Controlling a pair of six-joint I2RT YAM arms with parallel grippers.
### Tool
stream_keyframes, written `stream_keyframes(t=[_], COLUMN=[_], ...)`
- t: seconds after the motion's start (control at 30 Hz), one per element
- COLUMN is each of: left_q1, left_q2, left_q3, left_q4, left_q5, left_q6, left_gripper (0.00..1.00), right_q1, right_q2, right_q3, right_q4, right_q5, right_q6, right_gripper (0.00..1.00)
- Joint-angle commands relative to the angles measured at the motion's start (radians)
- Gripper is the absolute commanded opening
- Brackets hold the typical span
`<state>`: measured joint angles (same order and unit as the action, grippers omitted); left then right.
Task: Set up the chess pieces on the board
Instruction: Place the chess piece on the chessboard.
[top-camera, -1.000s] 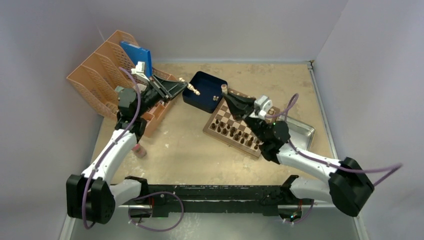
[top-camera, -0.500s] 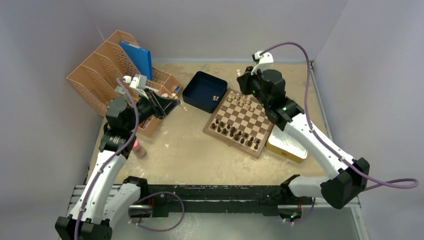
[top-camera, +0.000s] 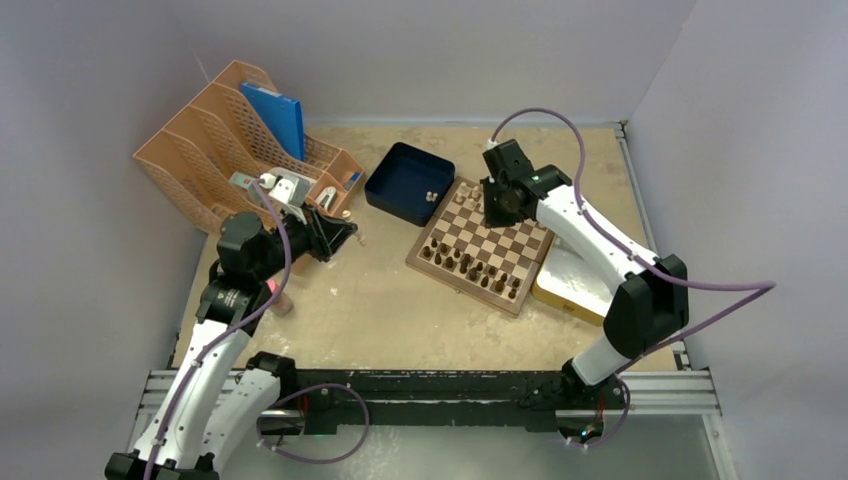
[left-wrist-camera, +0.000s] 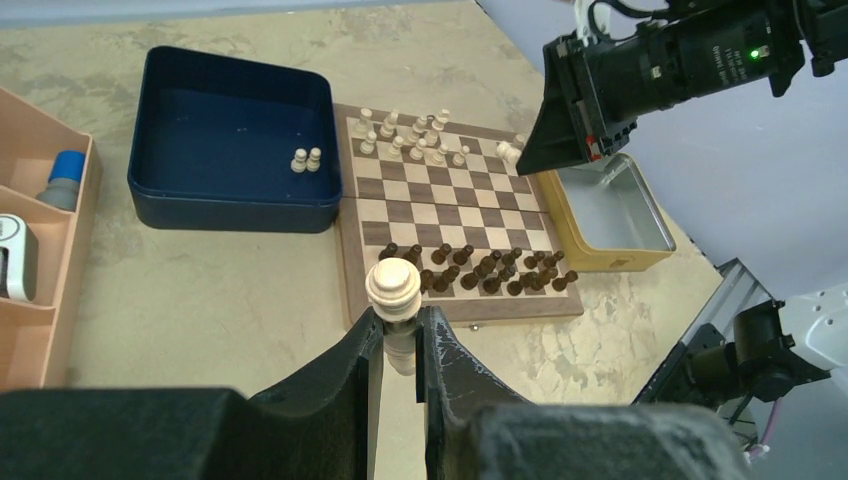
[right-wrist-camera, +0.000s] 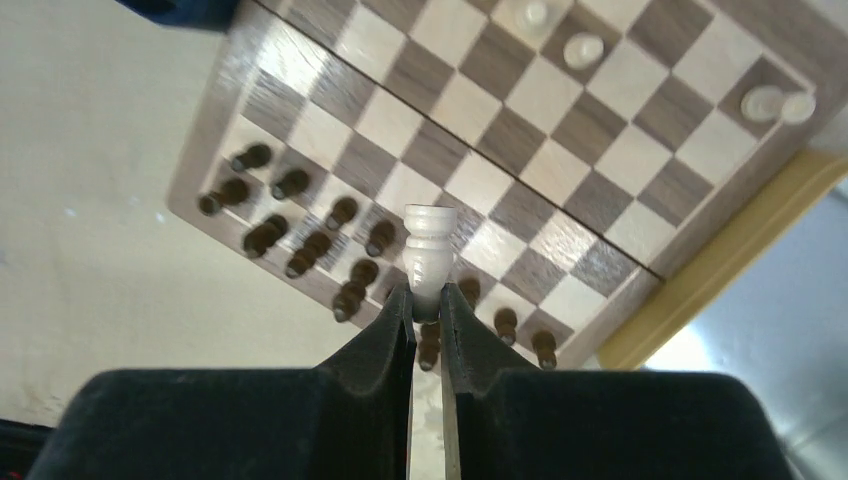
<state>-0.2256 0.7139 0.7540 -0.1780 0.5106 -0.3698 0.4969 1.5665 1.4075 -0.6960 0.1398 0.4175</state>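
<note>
At right wrist, not overhead: pinched piece (right-wrist-camera: 428, 250)

A robotics lab cell: blank grey walls (top-camera: 440, 50) enclose a small worktable (top-camera: 370, 295).

Overhead rear view plus two close wrist views, all sharing the board (top-camera: 482, 246).

The mottled beige table (top-camera: 380, 300) carries five things: the checkered board (top-camera: 490, 240) near its middle, a dark blue tray (top-camera: 405, 178) against the board's far-left side, a metal tray (top-camera: 568, 285) along its right side, and at the far left an orange file rack (top-camera: 200, 140), with a small pink object (top-camera: 278, 297) nearer the arms.
</note>
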Motion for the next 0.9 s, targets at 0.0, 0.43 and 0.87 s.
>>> stream_keyframes(t=[0.0,0.43,0.87], left_q1=[-0.011,-0.037,-0.041], left_q2=[-0.033,-0.051,-0.047], left_q3=[-0.010,-0.009,-0.008], left_q4=[0.015,0.012,0.011], left_q5=[-0.026,-0.037,-0.040], left_q6=[0.055,0.073,0.077], left_gripper=[0.00,0.00,0.00], right_q1=[-0.009,-0.025,-0.046], right_q2=[-0.002,0.074,0.156], right_q3=[0.047,-0.031,-0.009], right_q4=[-0.163,-0.142,-0.086], right_q5=[-0.029,-0.036,-0.003], right_q6=[-0.007,-0.032,-0.056], right_gripper=[0.00,0.06,0.12])
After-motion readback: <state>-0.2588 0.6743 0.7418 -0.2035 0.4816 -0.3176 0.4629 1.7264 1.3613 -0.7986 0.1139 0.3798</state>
